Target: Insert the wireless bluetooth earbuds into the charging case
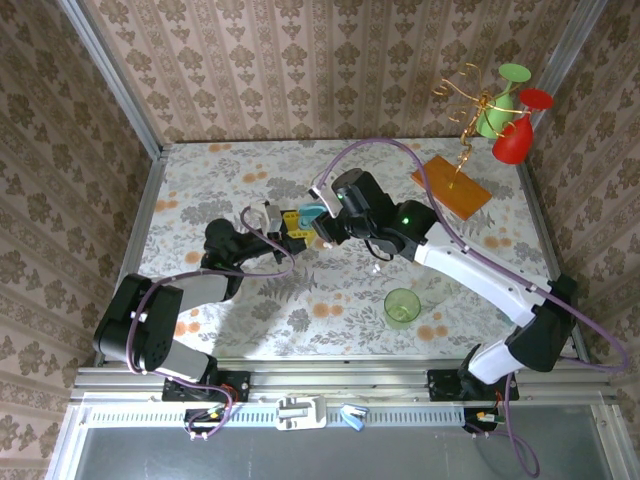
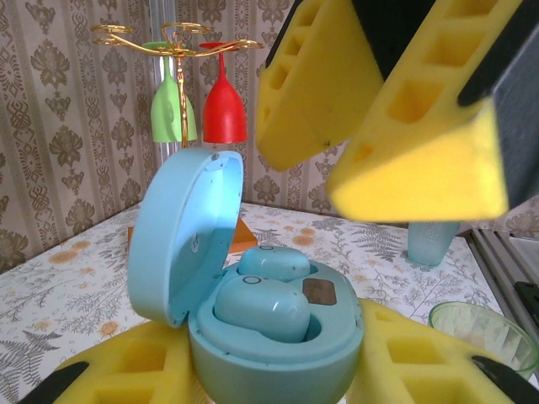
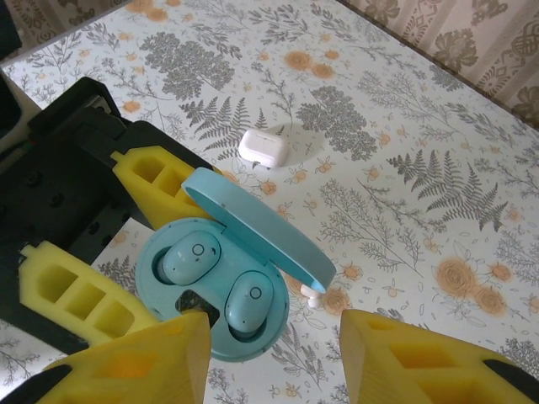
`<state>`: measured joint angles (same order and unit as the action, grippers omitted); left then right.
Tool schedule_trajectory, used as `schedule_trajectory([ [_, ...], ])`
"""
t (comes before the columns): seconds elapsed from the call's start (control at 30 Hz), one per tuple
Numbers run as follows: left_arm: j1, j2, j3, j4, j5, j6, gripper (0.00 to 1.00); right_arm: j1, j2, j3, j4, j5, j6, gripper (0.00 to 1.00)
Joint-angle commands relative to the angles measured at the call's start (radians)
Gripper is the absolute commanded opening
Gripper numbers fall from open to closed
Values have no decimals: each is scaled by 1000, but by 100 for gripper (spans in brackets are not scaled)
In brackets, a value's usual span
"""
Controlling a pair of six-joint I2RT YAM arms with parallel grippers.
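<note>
Left gripper (image 2: 274, 379) is clamping the pale blue charging case (image 3: 240, 347) by its lower shell, one yellow finger on either side, and is holding it with the lid standing open. The right gripper (image 3: 274, 358) is hovering just above the case, its jaws parted and nothing between them. As I judge it, the coming move is turning on this: the case is lying straight below the right gripper with its open mouth facing those fingers, so the right arm is both the nearer and the free one, while the left is busy steadying. Two pale blue earbuds are sitting in the case's wells, one (image 3: 189, 255) beside the other (image 3: 248, 299), their long axes running roughly parallel, so for this case only the lid appears to be waiting. One loose white earbud (image 3: 312, 295) is lying on the table (image 3: 404, 168) just beside the case, under the lid's edge, and one white case (image 3: 264, 147) is resting beyond the lid, apart from the blue case. Well away from the case, one green cup (image 1: 402, 308) is standing, and one green glass (image 2: 173, 105) and one red glass (image 2: 223, 105) are hanging from a single gold stand (image 1: 468, 100)
</note>
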<state>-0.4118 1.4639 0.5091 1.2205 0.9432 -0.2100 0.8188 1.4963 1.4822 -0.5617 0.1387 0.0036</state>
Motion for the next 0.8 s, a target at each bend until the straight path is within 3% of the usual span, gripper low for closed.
schedule_trajectory([
  [0.0, 1, -4, 12, 48, 6, -9, 26, -11, -52, -31, 51, -28, 36, 46],
  [0.17, 0, -5, 8, 47, 12, 8, 26, -75, -142, -93, 151, -116, 154, 52],
  [0.27, 1, -9, 0, 47, 2, 34, 25, -95, -155, -73, 157, -192, 197, 62],
  [0.4, -1, -14, -3, 43, -6, 70, 25, -100, -65, 66, 43, -151, 231, 70],
  [0.53, -5, -19, 3, 45, 0, 74, 25, -114, 52, 179, -76, -73, 221, 71],
  [0.77, -7, -45, -4, 29, -3, 82, 24, -119, 143, 248, -151, -90, 198, 72],
])
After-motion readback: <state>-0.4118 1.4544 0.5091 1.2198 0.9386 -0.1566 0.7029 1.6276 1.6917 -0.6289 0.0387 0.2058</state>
